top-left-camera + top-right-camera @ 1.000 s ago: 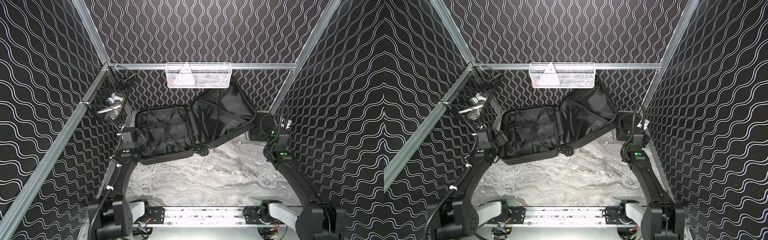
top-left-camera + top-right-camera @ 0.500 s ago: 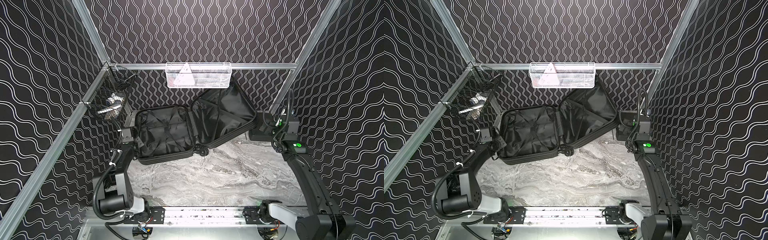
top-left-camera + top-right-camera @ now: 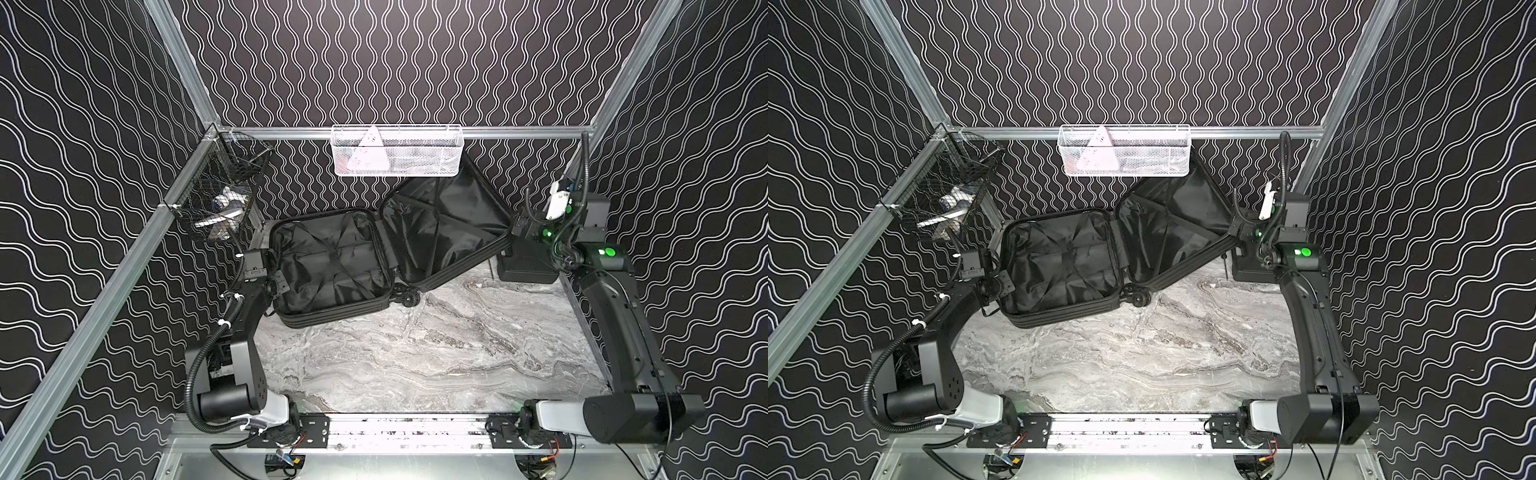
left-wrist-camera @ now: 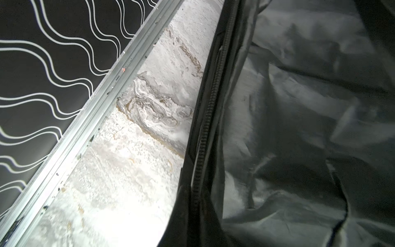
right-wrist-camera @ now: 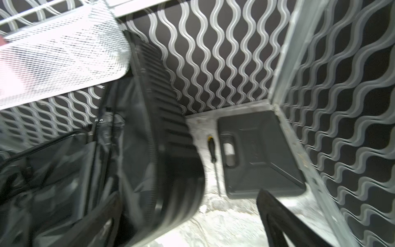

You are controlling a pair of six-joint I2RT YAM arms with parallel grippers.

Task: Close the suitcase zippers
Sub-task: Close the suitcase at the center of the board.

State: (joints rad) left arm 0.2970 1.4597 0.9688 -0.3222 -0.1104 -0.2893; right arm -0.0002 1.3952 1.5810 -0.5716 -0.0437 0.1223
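- Hardly begun: nothing zipped, with the suitcase [image 3: 332, 266] spread open in 2 halves on the table [image 3: 415, 353].
- Flat half directly ahead of the left gripper [image 3: 277, 286], its rim touching or almost touching it.
- Raised half tilted up just ahead of the right gripper [image 3: 516, 226], top edge hidden behind the white basket [image 3: 397, 151] in both top views.
- Left gripper pinched fully shut at the flat half's near rim. Impossible to tell whether clamped on the rim, on a pull or on nothing, with just the fingertips at the rim in its wrist view.
- Right gripper spread wide, fingers [image 5: 277, 218] on either side of the raised half's corner, gripping nothing as far as seen.
- Left to do, by my judgement: swing the raised half down onto the flat half, find the pulls, run the zippers [image 4: 210, 102] round the rim.
- Open teeth of the track plain beside the lining [image 4: 299, 107]; no pull anywhere in sight.
- Right wrist view blurred; tool case [image 5: 256, 149] and screwdriver [image 5: 212, 154] beyond the right gripper, partly masked by that arm in both top views.
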